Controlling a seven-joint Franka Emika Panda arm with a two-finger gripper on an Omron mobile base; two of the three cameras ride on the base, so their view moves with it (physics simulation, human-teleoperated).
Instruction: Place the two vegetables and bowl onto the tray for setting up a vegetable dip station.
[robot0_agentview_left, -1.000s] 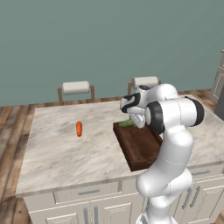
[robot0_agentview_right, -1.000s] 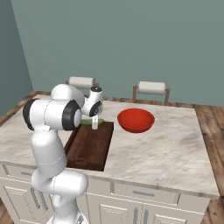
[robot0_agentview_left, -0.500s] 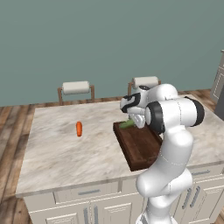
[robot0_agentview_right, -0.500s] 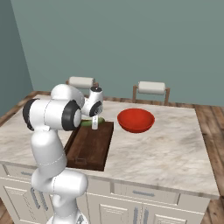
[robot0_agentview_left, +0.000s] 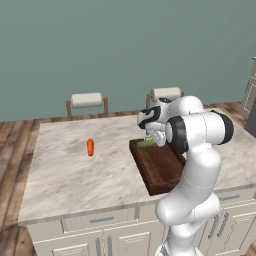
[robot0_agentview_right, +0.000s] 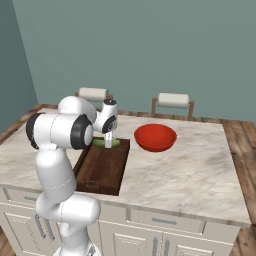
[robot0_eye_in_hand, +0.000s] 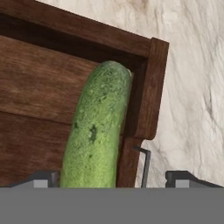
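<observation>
The green cucumber-like vegetable lies in the dark wooden tray, along the raised wall of its short end, beside the metal handle. My gripper hangs straight over it, open, fingers wide on either side and not pressing it. In the base views the gripper points down at the tray's far end, with the vegetable under it. The orange carrot lies on the marble counter, left of the tray. The red-orange bowl stands on the counter, right of the tray.
The marble island has cabinet drawers along its front. Two chairs stand behind its far edge. A wide bare stretch of counter runs to the right of the bowl.
The jaws have spread wide and let go of the green vegetable, which now rests in the tray. The arm has hardly moved.
</observation>
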